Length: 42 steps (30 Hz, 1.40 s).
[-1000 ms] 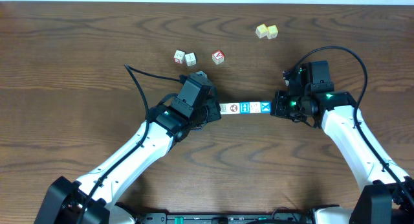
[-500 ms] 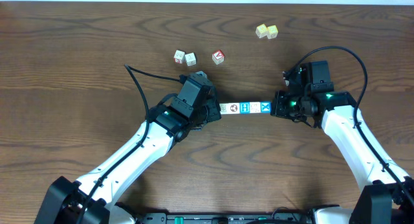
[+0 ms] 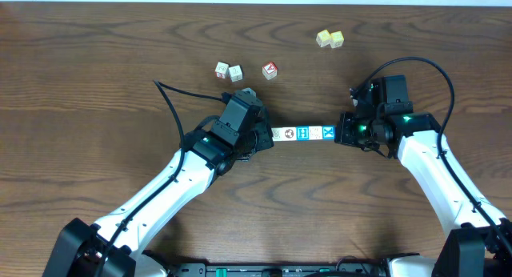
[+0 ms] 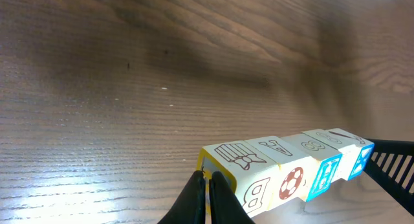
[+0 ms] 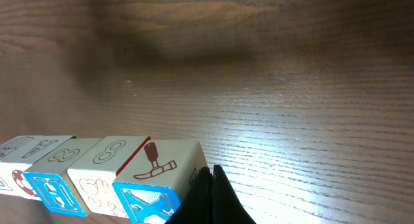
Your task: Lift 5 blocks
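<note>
Row of blocks (image 3: 302,134), robot-side of the red-faced cube (image 3: 270,70), is pinched endwise between left gripper (image 3: 269,137) and right gripper (image 3: 337,134). Both are fully closed, with nothing between their fingers. Best to squeeze inward evenly and rise together, level.

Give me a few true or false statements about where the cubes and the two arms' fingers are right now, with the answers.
1. The row of blocks lies end to end between the two arms. True.
2. Both pairs of fingers are spread wide open. False: the left fingers and the right fingers are shut, one pair at each end of the row.
3. The two pale yellow cubes sit side by side, apart from the row. True.
4. The red-faced cube is part of the row. False: it lies on its own beyond the row, near two white cubes.
</note>
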{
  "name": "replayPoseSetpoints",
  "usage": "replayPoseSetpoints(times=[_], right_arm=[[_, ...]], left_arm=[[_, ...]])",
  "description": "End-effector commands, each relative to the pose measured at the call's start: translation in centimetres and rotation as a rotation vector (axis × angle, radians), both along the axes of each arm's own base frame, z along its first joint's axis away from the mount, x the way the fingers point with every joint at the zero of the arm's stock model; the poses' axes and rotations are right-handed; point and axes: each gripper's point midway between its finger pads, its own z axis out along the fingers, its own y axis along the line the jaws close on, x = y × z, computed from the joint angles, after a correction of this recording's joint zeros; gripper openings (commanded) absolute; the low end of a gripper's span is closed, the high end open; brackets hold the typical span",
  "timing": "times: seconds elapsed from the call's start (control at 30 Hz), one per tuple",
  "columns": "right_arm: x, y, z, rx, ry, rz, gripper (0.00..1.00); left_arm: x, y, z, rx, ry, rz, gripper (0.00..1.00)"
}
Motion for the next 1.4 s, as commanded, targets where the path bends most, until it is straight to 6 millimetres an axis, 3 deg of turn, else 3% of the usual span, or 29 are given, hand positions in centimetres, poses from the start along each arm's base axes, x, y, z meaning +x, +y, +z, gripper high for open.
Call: replayPoseSetpoints(times=[0.0,0.27,0.7,1.37], right_arm=[[-2.1,6.8,4.3,0.282,-0.014,0.204,0.01],[-2.1,6.8,4.3,0.282,-0.014,0.205,0.01],[-1.8,6.5,3.9,0.258,-0.014,0.193,0.01],[-1.7,7.3,1.3,0.227,0.042,0.207,0.01]], left_arm=[[-2.6,-4.4,1.1,-0.150,0.065,-0.161,0.08],[-2.6,-4.6,-0.2,-0.141,0.097,-0.162,0.07],[-2.5,-5.0,-0.2,-0.159,0.097,-0.175,0.07],[-2.5,-5.0,-0.5,-0.158,0.109,-0.168,0.07]])
